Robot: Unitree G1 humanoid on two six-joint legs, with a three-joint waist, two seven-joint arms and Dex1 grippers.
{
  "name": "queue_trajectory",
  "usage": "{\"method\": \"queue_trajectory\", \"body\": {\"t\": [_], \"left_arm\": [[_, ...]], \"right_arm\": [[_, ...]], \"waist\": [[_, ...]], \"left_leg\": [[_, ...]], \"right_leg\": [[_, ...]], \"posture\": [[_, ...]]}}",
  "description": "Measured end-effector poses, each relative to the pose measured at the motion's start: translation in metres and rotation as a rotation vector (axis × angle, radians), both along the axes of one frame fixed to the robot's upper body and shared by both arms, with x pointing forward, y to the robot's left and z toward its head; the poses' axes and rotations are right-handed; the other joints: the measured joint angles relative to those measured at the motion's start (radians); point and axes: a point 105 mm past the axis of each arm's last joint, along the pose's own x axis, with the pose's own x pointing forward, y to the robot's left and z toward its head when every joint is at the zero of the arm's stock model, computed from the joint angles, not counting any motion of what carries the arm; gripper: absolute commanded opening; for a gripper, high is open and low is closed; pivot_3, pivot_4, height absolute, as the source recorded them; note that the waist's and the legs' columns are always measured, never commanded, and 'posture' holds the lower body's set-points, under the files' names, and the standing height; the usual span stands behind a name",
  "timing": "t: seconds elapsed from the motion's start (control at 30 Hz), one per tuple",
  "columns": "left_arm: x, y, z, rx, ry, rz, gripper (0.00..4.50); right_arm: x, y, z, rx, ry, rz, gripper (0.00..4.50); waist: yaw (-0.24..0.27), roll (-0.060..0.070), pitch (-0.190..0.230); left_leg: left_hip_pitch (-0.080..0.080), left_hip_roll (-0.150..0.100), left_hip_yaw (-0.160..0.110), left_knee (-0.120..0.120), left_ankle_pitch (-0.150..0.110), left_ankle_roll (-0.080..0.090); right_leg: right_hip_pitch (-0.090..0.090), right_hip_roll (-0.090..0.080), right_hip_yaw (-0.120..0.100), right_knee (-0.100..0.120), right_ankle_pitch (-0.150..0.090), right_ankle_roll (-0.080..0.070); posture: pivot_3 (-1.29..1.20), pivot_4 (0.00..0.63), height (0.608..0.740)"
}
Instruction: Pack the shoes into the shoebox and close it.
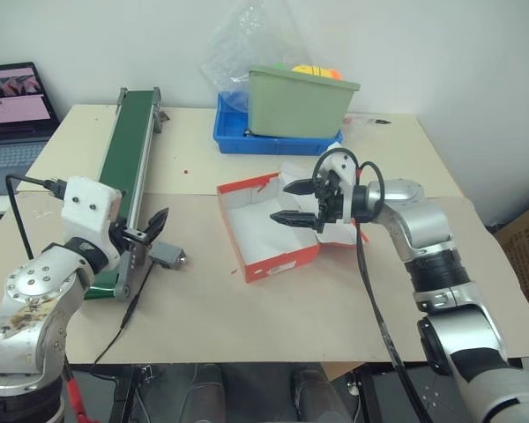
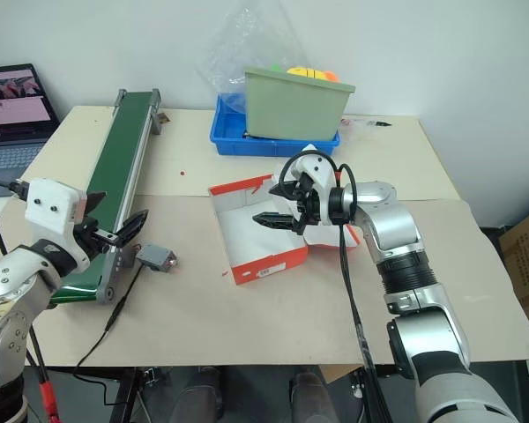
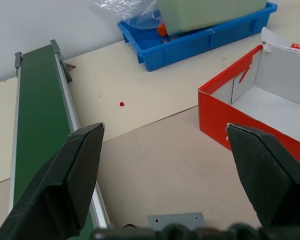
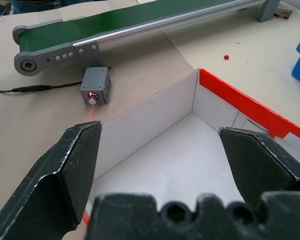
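The shoebox [image 1: 273, 264] sits open at the middle of the table, red outside and white inside, with nothing showing on its white floor [image 4: 190, 160]. Its lid [image 1: 293, 169] is folded back on the far right side, partly hidden by my right arm. My right gripper [image 1: 279, 202] hovers over the box's right half, pointing left, with its fingers wide open and nothing between them. My left gripper [image 1: 150, 227] is open and empty at the left, beside the near end of the conveyor, well apart from the box [image 3: 215, 117]. The shoes are out of view.
A green conveyor belt [image 1: 128, 167] runs along the table's left side. A small grey switch box [image 1: 167, 256] with a cable lies next to its near end. A blue tray [image 1: 234, 137] and a green bin [image 1: 300, 101] stand at the back, and a laptop [image 1: 13, 97] sits at the far left.
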Motion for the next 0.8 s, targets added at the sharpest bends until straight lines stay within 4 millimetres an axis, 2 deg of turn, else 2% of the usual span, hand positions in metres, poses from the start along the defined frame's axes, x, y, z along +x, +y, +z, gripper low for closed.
{"method": "queue_trajectory", "body": {"t": [0.4,0.8], "left_arm": [[0.003,-0.007,0.016,-0.137,-0.079,-0.024,4.16],[0.004,-0.005,0.011,-0.171,-0.034,0.014,4.16]], "right_arm": [[0.002,-0.002,-0.002,-0.006,0.006,-0.016,4.48],[0.001,-0.001,-0.001,-0.007,0.001,-0.018,4.48]], "waist": [[0.0,0.0,0.0],[0.0,0.0,0.0]], "left_leg": [[0.0,0.0,0.0,0.0,0.0,0.0],[0.0,0.0,0.0,0.0,0.0,0.0]], "right_leg": [[0.0,0.0,0.0,0.0,0.0,0.0],[0.0,0.0,0.0,0.0,0.0,0.0]], "posture": [[0.0,0.15,0.74],[0.0,0.15,0.74]]}}
